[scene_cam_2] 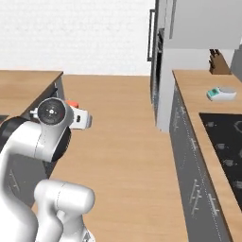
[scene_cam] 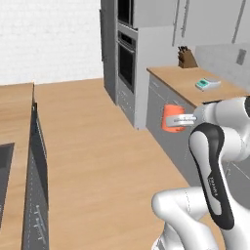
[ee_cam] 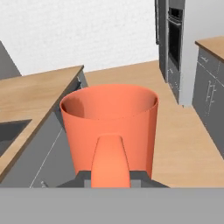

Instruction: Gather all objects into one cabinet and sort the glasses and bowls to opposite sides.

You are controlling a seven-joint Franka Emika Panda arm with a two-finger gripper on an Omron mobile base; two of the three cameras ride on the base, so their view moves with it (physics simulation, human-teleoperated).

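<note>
My arm [scene_cam: 215,161] is glossy white, built of thick rounded links. A long black band runs down one link, with small pale lettering on it that I can't read. A joint [scene_cam_2: 50,111] ends in a round dark cap with a ring of small pale dots, perhaps screws, and a short stub beside it. My base [scene_cam_2: 61,208] is white, smooth and bulbous.

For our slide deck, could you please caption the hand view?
Hand carrying an orange mug by its handle above the wooden kitchen floor.
</note>
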